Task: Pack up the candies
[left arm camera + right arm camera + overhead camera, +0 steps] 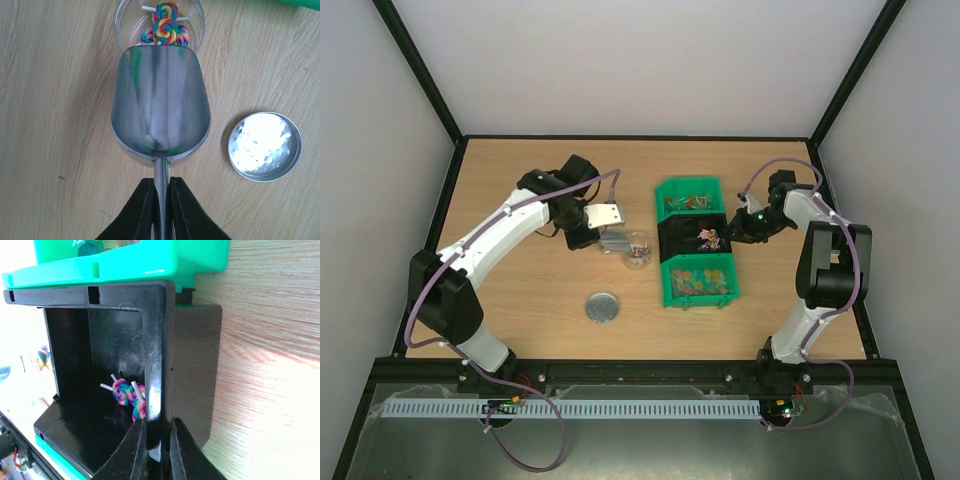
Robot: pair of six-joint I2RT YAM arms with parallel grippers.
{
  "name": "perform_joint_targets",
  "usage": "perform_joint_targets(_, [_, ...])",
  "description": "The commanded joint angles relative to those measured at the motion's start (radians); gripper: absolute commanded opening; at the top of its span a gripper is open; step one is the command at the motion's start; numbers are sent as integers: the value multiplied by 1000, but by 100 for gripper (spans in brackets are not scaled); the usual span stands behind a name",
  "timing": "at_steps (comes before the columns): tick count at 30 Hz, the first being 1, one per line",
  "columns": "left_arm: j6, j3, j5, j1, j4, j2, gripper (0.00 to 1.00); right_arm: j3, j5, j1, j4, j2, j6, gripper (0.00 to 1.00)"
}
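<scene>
Over the mouth of the small clear jar [121,30], the left pincer [161,192] is holding the metal scoop [160,105], its fingers clamped together on the thin handle. The scoop's lip is lying across the jar's near rim, and its bowl is looking empty. The candies [166,27], rainbow swirl lollipops on white sticks, are sitting inside the jar. More of the candies [127,395] are lying on the floor of the black bin [75,355], which is standing between the green bins [660,195]. The right pincer [159,440] is clamped on that black bin's side wall, apparently steadying it. The round silver lid [265,146] is lying on the surface [55,125], just beside the scoop and apart from the jar.

The step in hand is looking like a pour into the jar. To do it well, the scoop's lip should be sitting centred over the opening and tilting slowly, so that no stick is catching on the rim or tipping the light jar. For another load, the right pincer should be bracing the bin while the scoop is sliding under the lollipops.
</scene>
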Motion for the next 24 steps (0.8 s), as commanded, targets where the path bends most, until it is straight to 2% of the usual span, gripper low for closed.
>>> perform_joint_targets(1, [-7, 44, -1, 0, -26, -53, 2, -12, -48, -6, 60, -12, 39, 1])
perform_joint_targets(10, [-14, 175, 65, -49, -91, -12, 2, -54, -69, 17, 134, -36, 127, 1])
perform_joint_targets(19, [51, 267, 54, -196, -197, 23, 2, -59, -50, 39, 161, -56, 156, 1])
perform_joint_targets(24, [21, 305, -7, -278, -228, 80, 2, -83, -48, 54, 184, -80, 177, 1])
